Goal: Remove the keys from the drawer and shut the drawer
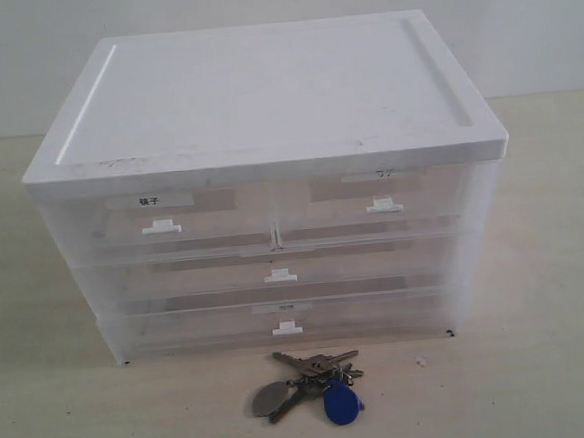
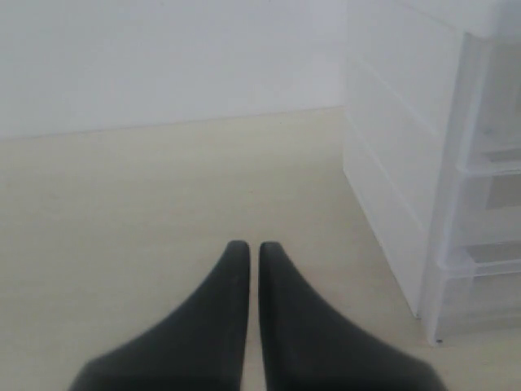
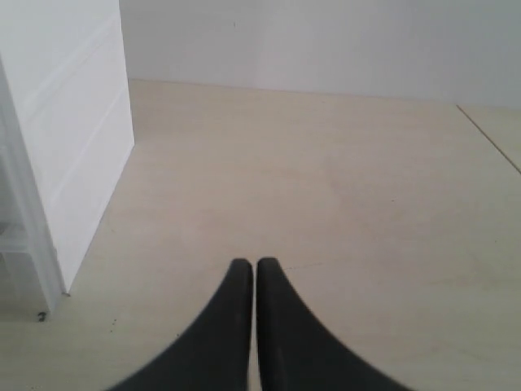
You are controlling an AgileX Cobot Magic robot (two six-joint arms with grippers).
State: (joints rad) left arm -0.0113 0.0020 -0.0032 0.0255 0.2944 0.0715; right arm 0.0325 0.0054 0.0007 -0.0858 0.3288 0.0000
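The keys, silver on a ring with a blue oval fob and a grey oval tag, lie on the table just in front of the white plastic drawer unit. All of its drawers sit pushed in, including the bottom drawer right behind the keys. Neither arm shows in the exterior view. In the left wrist view my left gripper is shut on nothing, over bare table beside the unit's side wall. My right gripper is likewise shut and empty, off the unit's other side.
The unit has two small top drawers with white handles and paper labels, and two wide drawers below. A pale wooden table spreads around it, with a white wall behind. A table seam runs at the far right of the right wrist view.
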